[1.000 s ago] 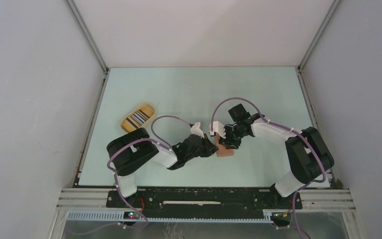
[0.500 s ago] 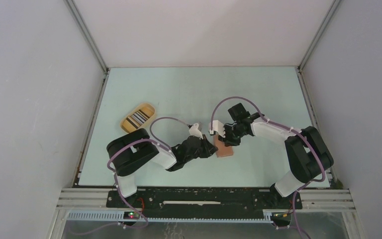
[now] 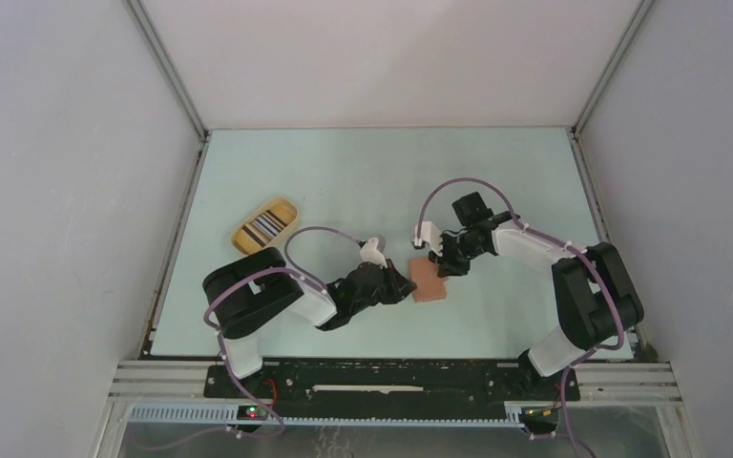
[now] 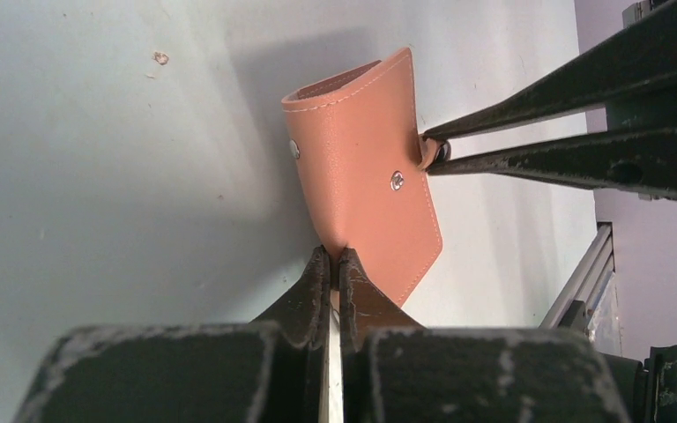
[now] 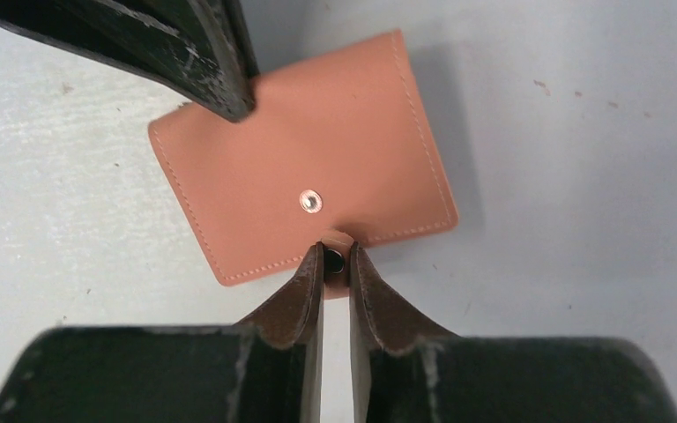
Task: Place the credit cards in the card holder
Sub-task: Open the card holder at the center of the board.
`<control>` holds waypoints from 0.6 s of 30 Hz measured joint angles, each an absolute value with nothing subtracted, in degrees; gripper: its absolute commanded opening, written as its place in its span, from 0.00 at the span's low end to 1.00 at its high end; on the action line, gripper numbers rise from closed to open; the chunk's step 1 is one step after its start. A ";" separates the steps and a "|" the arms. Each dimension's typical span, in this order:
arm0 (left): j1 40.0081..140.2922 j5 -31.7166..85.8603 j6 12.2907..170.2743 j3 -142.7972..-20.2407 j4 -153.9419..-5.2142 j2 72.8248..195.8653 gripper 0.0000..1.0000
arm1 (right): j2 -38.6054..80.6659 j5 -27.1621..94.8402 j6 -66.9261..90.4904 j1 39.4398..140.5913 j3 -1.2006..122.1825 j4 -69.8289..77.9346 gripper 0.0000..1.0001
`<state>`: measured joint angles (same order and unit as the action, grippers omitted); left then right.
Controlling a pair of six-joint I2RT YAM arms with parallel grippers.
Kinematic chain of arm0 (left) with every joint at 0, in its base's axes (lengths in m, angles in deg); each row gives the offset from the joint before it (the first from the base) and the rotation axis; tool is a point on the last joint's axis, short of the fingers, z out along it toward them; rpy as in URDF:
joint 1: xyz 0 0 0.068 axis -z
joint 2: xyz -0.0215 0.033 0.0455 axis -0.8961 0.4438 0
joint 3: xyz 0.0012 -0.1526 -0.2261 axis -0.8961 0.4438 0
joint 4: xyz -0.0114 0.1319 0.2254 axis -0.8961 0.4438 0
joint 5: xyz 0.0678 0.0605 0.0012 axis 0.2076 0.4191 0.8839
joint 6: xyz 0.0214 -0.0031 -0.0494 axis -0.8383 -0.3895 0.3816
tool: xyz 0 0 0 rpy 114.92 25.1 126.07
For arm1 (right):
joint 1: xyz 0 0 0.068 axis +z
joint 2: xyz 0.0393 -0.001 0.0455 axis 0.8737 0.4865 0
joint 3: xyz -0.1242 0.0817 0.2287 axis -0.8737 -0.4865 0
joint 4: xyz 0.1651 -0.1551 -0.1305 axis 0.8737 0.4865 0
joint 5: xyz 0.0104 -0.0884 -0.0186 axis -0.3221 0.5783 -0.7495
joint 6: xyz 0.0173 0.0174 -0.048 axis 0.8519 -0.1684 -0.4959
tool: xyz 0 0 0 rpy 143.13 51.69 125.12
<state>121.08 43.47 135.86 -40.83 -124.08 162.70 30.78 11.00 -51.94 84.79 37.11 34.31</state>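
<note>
The card holder [image 3: 429, 283] is a closed reddish-brown wallet lying on the table between the two arms. In the left wrist view the holder [image 4: 361, 167] is partly raised, and my left gripper [image 4: 336, 256] is shut on its near edge. In the right wrist view my right gripper [image 5: 336, 256] is shut on the small snap tab at the holder's [image 5: 300, 167] edge. The right fingers [image 4: 564, 167] show in the left wrist view, and the left fingers [image 5: 212, 62] in the right wrist view. The credit cards [image 3: 266, 224] lie stacked in a yellow tray.
The yellow oval tray [image 3: 245, 239] sits at the left of the table, near the left wall. Side walls and metal rails bound the table. The arm bases stand at the near edge.
The right gripper has shifted a little to the right and back, uncovering more of the card holder. The left gripper has kept its hold.
</note>
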 measured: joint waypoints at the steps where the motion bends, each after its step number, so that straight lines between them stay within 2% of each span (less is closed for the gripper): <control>1: 121.10 43.58 135.86 -40.77 -124.13 162.64 0.00 | 30.69 10.78 -51.94 84.11 37.11 34.51 0.23; 8: 121.19 43.76 136.15 -40.20 -124.76 162.42 0.00 | 30.58 11.74 -50.08 79.32 37.11 35.62 0.46; 13: 121.19 43.76 136.26 -40.14 -124.96 162.42 0.00 | 30.30 13.21 -47.11 77.55 37.39 35.95 0.52; 18: 121.19 43.72 136.32 -39.76 -125.70 162.42 0.00 | 25.97 9.01 -44.77 77.03 38.70 37.37 0.52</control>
